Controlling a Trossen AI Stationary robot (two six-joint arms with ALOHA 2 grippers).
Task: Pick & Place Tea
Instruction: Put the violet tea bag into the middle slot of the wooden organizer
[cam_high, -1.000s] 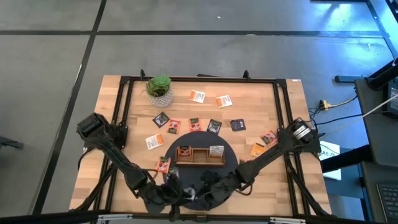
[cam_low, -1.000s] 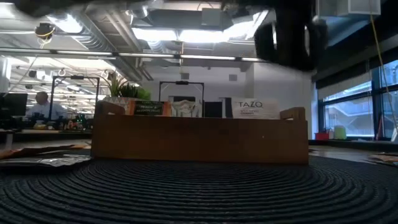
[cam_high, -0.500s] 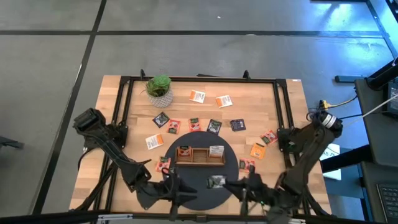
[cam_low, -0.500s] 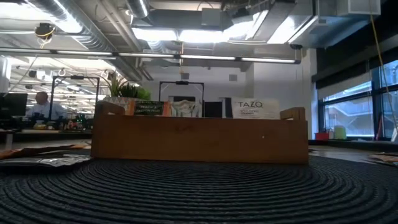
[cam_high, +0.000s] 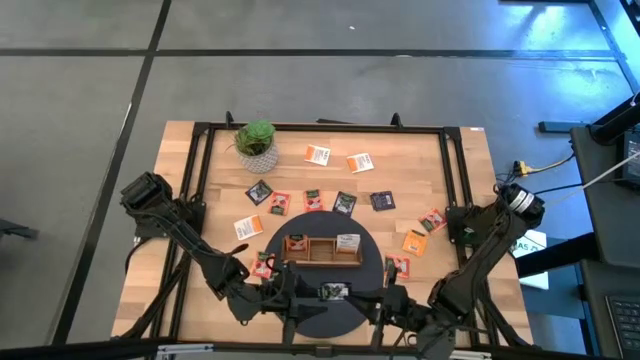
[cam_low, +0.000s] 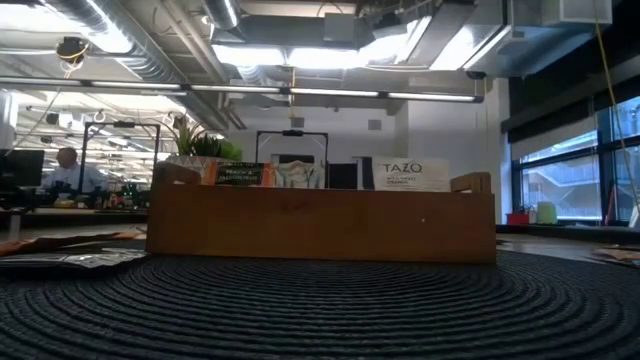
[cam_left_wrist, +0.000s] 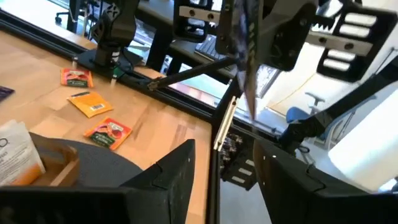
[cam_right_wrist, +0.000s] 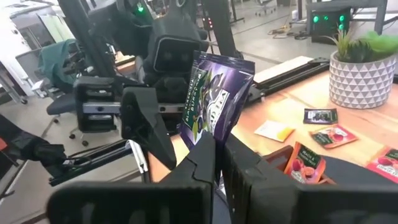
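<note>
Right gripper (cam_right_wrist: 217, 158): at the table's near edge, over the front of the dark round mat (cam_high: 300, 318); its fingers are pinched closed on the lower edge of a purple tea packet (cam_right_wrist: 214, 102), which stands upright between them.
Left gripper (cam_left_wrist: 221, 168): also at the near edge, just left of the right one and facing it; its fingers are spread apart with nothing between them. The purple packet hangs edge-on just beyond them in the left wrist view.
Purple tea packet, seen from above: probably the small dark square (cam_high: 334, 291) between the two grippers, though it is too small there to be sure.
Wooden tray (cam_high: 322, 249): on the mat, three compartments; an orange packet (cam_high: 298, 242) lies in the left one and a white packet (cam_high: 348, 242) in the right one. In the low view a white TAZO packet (cam_low: 405, 172) stands up above its wall.
Loose tea packets: scattered on the bare table beyond and beside the mat, among them an orange one (cam_high: 415, 241), a red one (cam_high: 397, 266) and two white-orange ones (cam_high: 318, 154).
Potted plant (cam_high: 256, 144): far left corner of the table, well apart from both grippers.
</note>
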